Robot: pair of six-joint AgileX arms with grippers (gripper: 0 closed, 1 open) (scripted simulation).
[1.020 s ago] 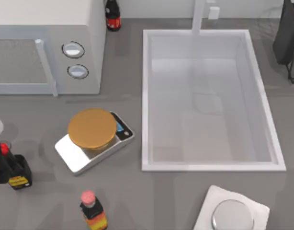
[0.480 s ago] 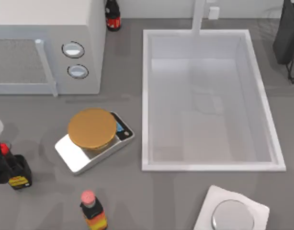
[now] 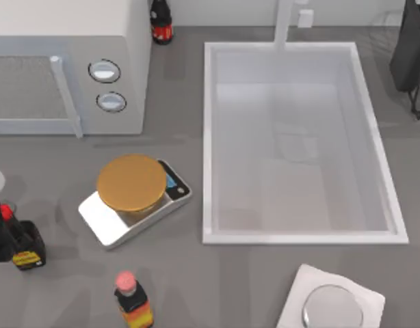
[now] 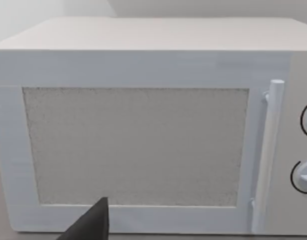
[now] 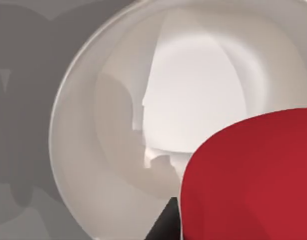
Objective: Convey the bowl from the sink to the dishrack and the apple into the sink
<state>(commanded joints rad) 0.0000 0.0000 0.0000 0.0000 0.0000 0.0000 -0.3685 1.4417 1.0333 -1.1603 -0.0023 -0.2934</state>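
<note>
Apple sits tight against the right claw, above a pale round dish at the bench's 1 o'clock corner. Cannot tell if that claw is clamped on it. Sink lies toward 8 o'clock from it, so the right arm is the nearer one. Left claw is parked at 9 o'clock facing the microwave; its state is also unclear.

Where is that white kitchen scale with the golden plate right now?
In the top view the scale sits on the table's left half, just in front of the microwave and left of the sink, apart from both.
</note>
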